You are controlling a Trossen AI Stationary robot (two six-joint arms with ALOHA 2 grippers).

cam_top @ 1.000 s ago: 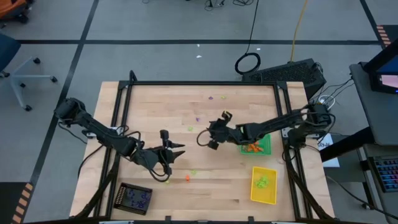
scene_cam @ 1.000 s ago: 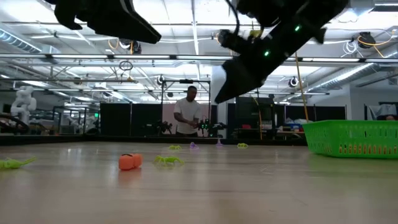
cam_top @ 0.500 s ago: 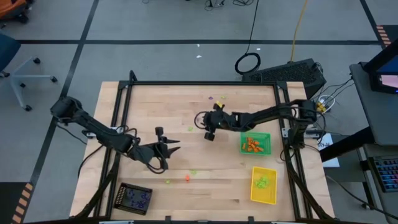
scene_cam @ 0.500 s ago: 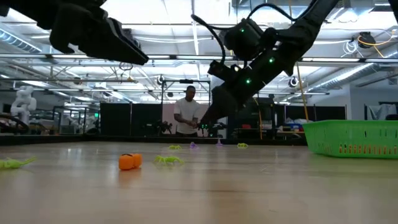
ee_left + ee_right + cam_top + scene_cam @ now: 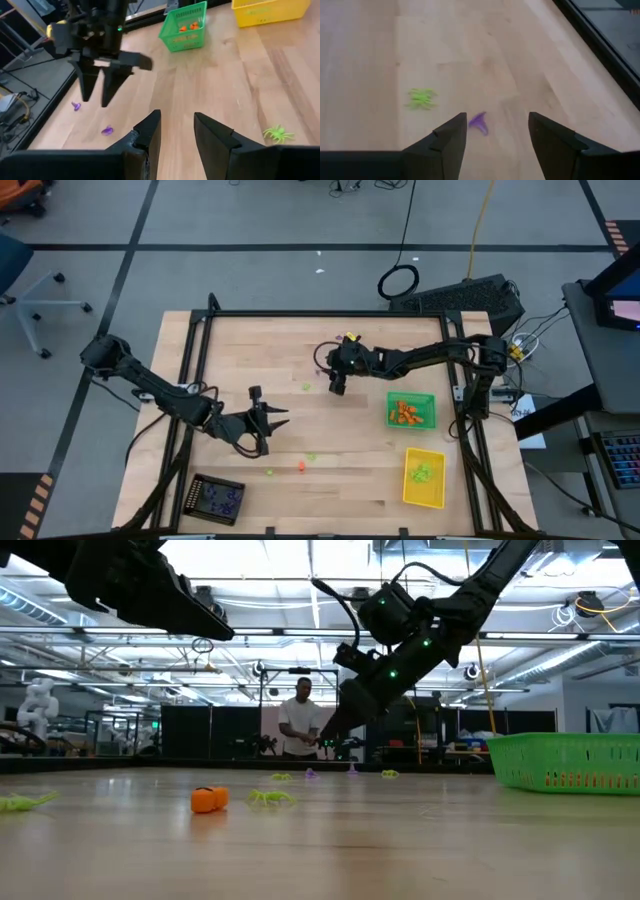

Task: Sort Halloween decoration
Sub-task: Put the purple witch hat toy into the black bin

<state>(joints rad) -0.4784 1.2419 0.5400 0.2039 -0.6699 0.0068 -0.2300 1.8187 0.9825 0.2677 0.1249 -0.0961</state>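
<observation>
Upper centre of table [image 5: 250,350]: right end effector [image 5: 337,387], moved away from green tray [image 5: 428,418], spreading fingers around purple trinket [image 5: 479,121], readying pickup; left end effector [image 5: 277,418] half-spread, empty, waiting.

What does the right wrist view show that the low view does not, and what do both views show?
Only the right wrist view shows a small purple plastic trinket between the open right gripper's fingers, beside a lime green spider. Only the low view shows an orange trinket, the green plastic basket and a person behind. Both show the wooden table.
</observation>
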